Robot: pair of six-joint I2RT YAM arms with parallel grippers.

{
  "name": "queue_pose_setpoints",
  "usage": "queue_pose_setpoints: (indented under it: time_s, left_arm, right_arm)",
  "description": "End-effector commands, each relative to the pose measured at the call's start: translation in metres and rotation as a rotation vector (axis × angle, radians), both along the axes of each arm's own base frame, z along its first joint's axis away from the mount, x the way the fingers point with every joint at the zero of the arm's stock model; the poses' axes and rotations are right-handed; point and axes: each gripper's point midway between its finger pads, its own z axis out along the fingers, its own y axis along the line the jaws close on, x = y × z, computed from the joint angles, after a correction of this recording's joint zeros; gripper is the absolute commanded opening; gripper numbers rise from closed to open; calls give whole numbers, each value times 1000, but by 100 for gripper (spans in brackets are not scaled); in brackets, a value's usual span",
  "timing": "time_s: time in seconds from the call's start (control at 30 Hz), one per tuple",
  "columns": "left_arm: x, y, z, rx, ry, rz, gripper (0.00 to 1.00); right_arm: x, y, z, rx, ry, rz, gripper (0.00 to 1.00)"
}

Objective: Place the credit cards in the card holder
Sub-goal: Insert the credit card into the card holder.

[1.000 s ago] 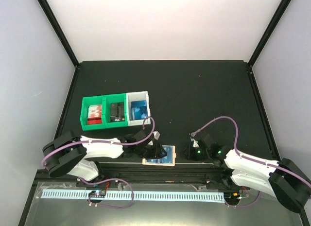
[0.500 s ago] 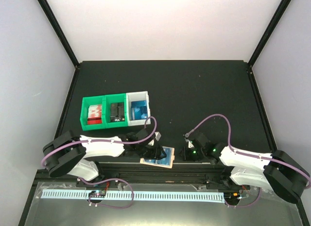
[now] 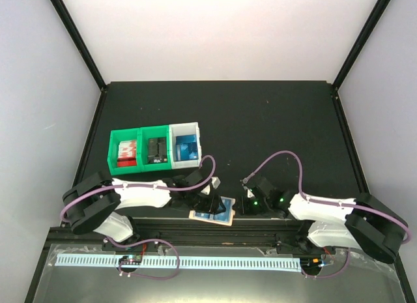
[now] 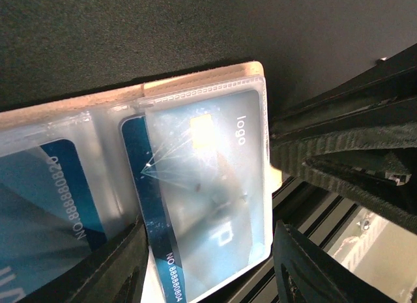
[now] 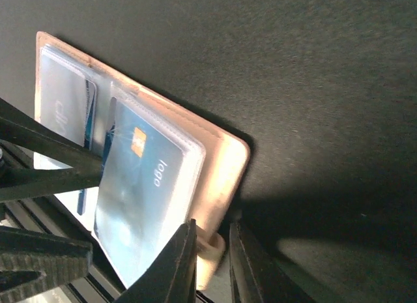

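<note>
The tan card holder (image 3: 215, 210) lies open at the table's near edge, with clear sleeves. In the left wrist view a blue credit card (image 4: 202, 186) sits in the right sleeve and another blue card (image 4: 45, 186) in the left sleeve. My left gripper (image 4: 208, 277) is open, its fingers on either side of the right sleeve's lower end. My right gripper (image 5: 214, 264) is closed narrowly around the small tan tab (image 5: 210, 245) at the holder's edge (image 5: 225, 166). More blue cards (image 3: 186, 148) lie in the white bin (image 3: 193, 131).
Two green bins (image 3: 120, 137) with red and black contents stand left of the white bin. A black rail (image 3: 260, 226) runs along the near table edge just under the holder. The right gripper's fingers (image 4: 345, 159) crowd the holder's right side.
My right gripper has moved left up to the holder's right edge. The holder has turned and shifted slightly. My left gripper stays over the holder.
</note>
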Motion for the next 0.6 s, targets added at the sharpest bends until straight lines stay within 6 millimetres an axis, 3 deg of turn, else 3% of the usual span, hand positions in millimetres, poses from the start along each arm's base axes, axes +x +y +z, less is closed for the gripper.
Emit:
queue_pose_setpoints:
  time_s: [0.0,0.1,0.3,0.47,0.57]
  left_arm:
    - [9,13,8,71,-67,16,56]
    - [13,22,18,97,-106,29,59]
    - [16,35,26,127,-139,55,60]
    - [26,63,23,236,-172,159,57]
    - [35,88,23,308,-209,238,64]
  right_arm:
    - [14,-16,9,-89,-104,-43,19]
    - [17,-19,22,-107,-181,16,26]
    - [1,-7,32,-99,-283,210,34]
    - [-5,0,25,-190,-314,280,42]
    - [-9,2,13,-265,-311,331,44]
